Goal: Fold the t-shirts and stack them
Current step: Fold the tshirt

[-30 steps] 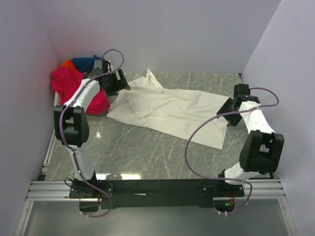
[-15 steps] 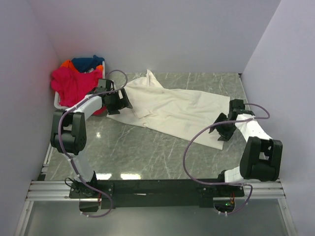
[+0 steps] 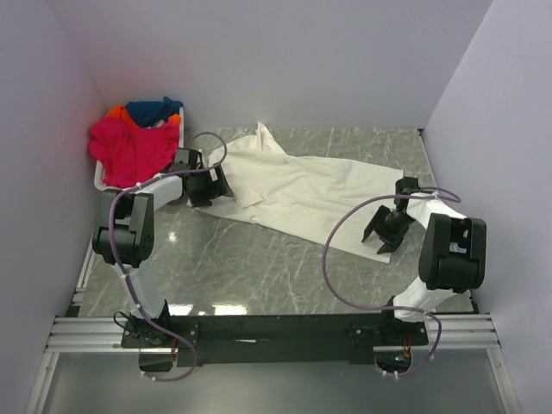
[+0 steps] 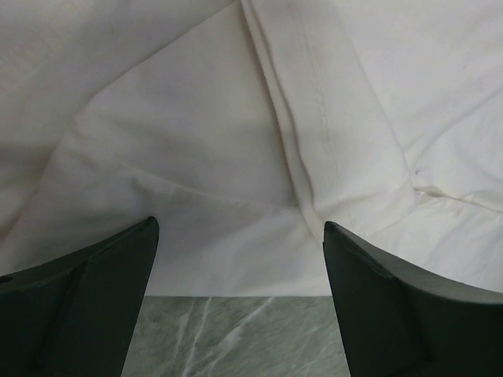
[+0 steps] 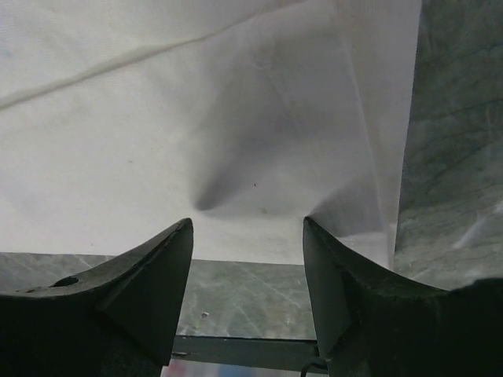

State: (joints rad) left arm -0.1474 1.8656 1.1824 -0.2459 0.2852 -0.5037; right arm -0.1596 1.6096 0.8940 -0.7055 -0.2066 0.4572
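My left gripper (image 4: 240,222) is wide open and empty at the cream shirt's (image 3: 302,185) left near edge. My right gripper (image 5: 247,220) is part open and empty at its right near corner.

Cream t-shirt (image 3: 319,190): soft matt cloth, creased, stitched seams. Table (image 3: 241,259): polished grey-green marbled surface, glossy.

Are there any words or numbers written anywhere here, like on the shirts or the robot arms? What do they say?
None: no word, number or sign can be read in any view.
Large cream off-white cloth t-shirt: plain, no print.
Bright magenta pink t-shirt, dark blue t-shirt, orange t-shirt: bunched up, no print shows.
Black and white robot arms: no label shows.
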